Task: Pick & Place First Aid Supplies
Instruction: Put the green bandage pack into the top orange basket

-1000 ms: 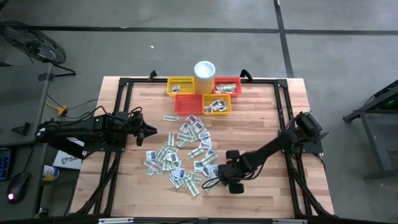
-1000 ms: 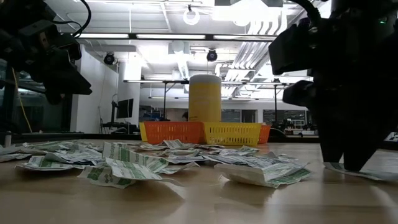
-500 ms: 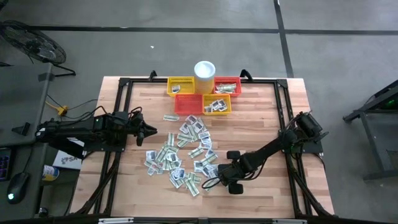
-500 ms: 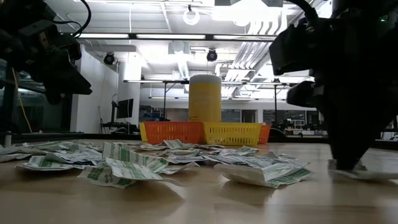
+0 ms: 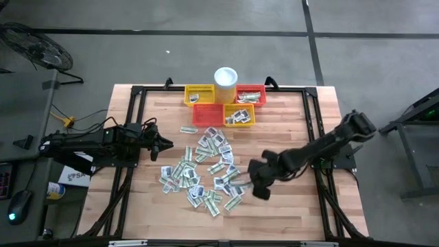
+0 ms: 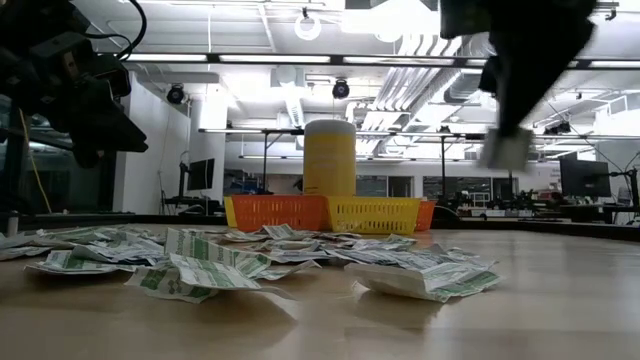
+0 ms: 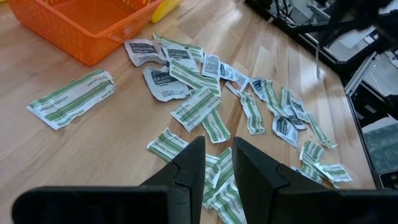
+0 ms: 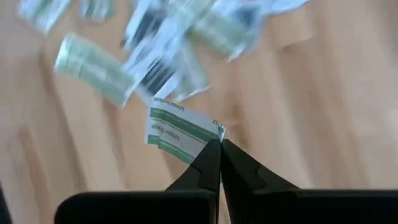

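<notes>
Just off the right edge of the scattered pile, the right gripper (image 8: 219,146) is clamped on one corner of a white, green-striped packet (image 8: 180,132), which hangs clear of the table (image 5: 288,130). Only the fingertips hold it, so the carry is best made smoothly; a jerk could let the packet slip. The remaining first aid supplies (image 5: 202,168) lie loose mid-table. Beyond them, at the far edge, stand the yellow baskets (image 5: 199,95), the red-orange baskets (image 5: 208,114) and the white cup (image 5: 226,77), some baskets already holding packets. Release should wait until the packet is over a basket. The left gripper (image 7: 214,163) hovers, fingers slightly apart and empty, at the table's left side.
</notes>
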`<state>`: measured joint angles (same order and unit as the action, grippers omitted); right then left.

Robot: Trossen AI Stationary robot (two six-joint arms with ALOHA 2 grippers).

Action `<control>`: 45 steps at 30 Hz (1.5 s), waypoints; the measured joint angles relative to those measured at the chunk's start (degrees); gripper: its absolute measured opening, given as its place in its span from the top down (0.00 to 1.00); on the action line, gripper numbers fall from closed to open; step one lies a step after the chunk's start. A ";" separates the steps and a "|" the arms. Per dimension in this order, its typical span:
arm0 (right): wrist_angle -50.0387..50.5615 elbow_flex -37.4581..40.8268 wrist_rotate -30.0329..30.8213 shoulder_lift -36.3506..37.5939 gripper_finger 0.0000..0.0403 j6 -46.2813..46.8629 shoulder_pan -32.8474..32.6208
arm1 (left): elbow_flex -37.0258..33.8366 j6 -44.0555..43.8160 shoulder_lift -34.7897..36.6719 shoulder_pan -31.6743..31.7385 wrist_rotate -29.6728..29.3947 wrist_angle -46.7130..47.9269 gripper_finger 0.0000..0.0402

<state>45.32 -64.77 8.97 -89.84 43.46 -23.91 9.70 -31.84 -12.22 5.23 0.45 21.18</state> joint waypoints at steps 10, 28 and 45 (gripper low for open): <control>6.71 -2.52 11.97 8.53 1.00 4.63 8.99 | -0.01 -0.01 -0.01 0.01 0.00 0.01 0.80; 3.79 -8.20 17.81 8.59 1.00 -6.60 41.74 | 0.01 0.01 -0.01 0.01 0.00 -0.02 0.80; -11.07 -8.24 4.85 -0.62 1.00 -18.10 62.90 | -0.01 0.01 0.01 -0.01 0.00 0.01 0.80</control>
<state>34.25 -73.01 13.82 -90.45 25.36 38.99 9.69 -31.83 -12.21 5.22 0.45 21.19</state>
